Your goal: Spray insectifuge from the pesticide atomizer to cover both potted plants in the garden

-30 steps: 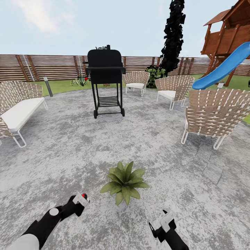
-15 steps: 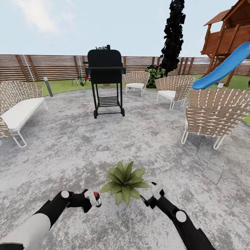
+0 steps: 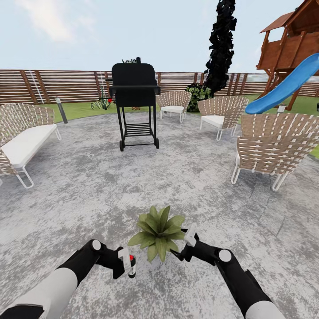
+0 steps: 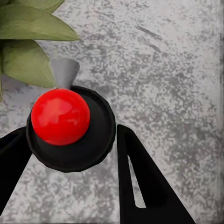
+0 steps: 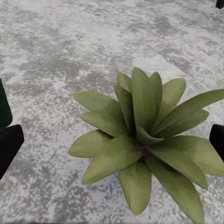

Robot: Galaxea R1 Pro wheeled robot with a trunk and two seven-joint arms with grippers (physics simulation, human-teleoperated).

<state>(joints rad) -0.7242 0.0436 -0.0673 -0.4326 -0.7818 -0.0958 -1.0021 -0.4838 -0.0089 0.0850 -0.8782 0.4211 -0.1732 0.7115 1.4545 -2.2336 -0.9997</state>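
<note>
Flanking one potted plant [image 3: 158, 230], two grippers, left gripper [image 3: 126, 262] holding one atomizer [image 3: 131, 266]

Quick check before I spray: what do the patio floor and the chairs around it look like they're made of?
The round grey patio floor looks like mottled stone or concrete, matte, with blotchy light and dark patches. The woven beige chairs look like wicker or strap weave on thin white tube frames, probably metal; the seat cushions look like plain white fabric.
</note>
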